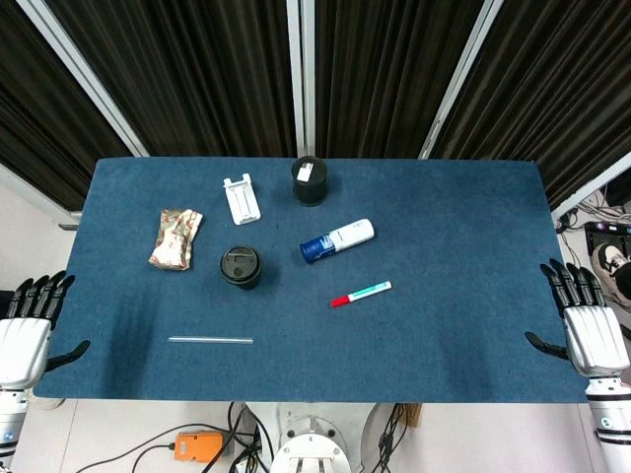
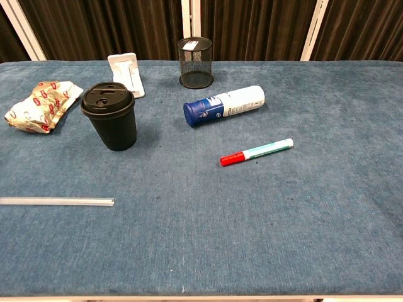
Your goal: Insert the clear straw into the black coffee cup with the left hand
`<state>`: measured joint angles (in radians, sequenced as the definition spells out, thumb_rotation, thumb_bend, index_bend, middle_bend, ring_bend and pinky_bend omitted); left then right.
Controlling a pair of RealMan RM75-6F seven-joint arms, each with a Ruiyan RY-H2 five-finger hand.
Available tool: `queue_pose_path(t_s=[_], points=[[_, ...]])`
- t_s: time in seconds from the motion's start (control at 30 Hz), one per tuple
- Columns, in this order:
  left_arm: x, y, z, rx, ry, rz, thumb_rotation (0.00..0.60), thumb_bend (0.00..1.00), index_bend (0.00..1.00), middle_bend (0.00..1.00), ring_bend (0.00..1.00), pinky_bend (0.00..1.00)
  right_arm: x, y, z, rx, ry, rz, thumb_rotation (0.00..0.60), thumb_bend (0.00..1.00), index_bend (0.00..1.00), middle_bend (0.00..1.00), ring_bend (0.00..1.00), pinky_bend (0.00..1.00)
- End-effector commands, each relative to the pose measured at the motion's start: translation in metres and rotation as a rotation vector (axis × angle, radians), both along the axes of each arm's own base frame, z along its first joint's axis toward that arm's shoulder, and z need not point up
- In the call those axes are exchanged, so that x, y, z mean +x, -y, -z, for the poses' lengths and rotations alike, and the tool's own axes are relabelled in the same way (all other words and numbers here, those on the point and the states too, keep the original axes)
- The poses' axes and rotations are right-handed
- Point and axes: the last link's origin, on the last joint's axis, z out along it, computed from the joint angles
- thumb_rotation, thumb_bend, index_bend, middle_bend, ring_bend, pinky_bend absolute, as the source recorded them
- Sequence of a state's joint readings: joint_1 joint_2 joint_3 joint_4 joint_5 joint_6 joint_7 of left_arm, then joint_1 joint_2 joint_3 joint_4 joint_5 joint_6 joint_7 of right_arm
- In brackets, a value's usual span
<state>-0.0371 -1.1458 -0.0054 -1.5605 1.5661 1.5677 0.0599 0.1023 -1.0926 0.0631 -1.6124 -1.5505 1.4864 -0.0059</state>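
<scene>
The clear straw (image 1: 210, 340) (image 2: 56, 201) lies flat near the table's front edge, left of centre. Behind it the black coffee cup (image 1: 241, 266) (image 2: 110, 116) stands upright with its lid on. My left hand (image 1: 28, 325) rests off the table's left front corner, fingers apart and holding nothing, well left of the straw. Off the right front corner my right hand (image 1: 587, 320) is likewise spread and empty. Neither hand shows in the chest view.
A crumpled snack wrapper (image 1: 175, 237) (image 2: 39, 106) lies left of the cup. A white plastic holder (image 1: 242, 198) (image 2: 128, 74) and a black mesh pen cup (image 1: 310, 180) (image 2: 195, 61) stand at the back. A blue-capped white bottle (image 1: 336, 239) (image 2: 225, 104) and a red-capped marker (image 1: 361, 294) (image 2: 257, 151) lie mid-table.
</scene>
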Motion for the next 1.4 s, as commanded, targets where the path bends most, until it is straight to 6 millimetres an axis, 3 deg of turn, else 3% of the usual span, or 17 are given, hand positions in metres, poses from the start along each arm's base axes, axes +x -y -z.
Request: queue_pose_path(t_s=[0.03, 0.1, 0.2, 0.33, 0.73, 1.07, 1.4], points=[[0.0, 0.0, 0.001, -0.003, -0.001, -0.005, 0.6, 0.09, 0.01, 0.04, 0.0, 0.0, 0.0, 0.001, -0.001, -0.003, -0.001, -0.001, 0.6, 0.22, 0.0, 0.09, 0.0, 0.08], [0.001, -0.002, 0.002, -0.001, -0.002, -0.001, 0.6, 0.09, 0.03, 0.05, 0.0, 0.0, 0.001, 0.002, -0.003, -0.009, -0.003, -0.002, 0.6, 0.22, 0.0, 0.09, 0.0, 0.08], [0.008, -0.005, 0.006, 0.006, -0.012, 0.028, 0.6, 0.1, 0.13, 0.11, 0.02, 0.0, 0.001, 0.002, -0.008, -0.027, -0.008, -0.004, 0.6, 0.22, 0.0, 0.09, 0.0, 0.08], [0.026, -0.01, 0.023, -0.055, -0.019, 0.102, 0.6, 0.11, 0.22, 0.18, 0.06, 0.0, 0.001, 0.001, -0.016, -0.054, -0.011, -0.003, 0.6, 0.22, 0.0, 0.09, 0.0, 0.08], [0.081, -0.026, 0.102, -0.314, -0.096, 0.303, 0.6, 0.18, 0.39, 0.29, 0.14, 0.0, -0.002, -0.001, -0.026, -0.07, -0.014, 0.011, 0.6, 0.22, 0.0, 0.09, 0.0, 0.08], [0.097, -0.034, 0.152, -0.418, -0.177, 0.227, 0.6, 0.2, 0.41, 0.29, 0.15, 0.0, -0.005, 0.0, -0.025, -0.064, -0.018, 0.024, 0.6, 0.22, 0.0, 0.09, 0.0, 0.07], [0.113, -0.039, 0.177, -0.416, -0.197, 0.201, 0.6, 0.23, 0.45, 0.29, 0.15, 0.0, -0.008, 0.0, -0.024, -0.061, -0.014, 0.034, 0.6, 0.22, 0.0, 0.09, 0.0, 0.07]])
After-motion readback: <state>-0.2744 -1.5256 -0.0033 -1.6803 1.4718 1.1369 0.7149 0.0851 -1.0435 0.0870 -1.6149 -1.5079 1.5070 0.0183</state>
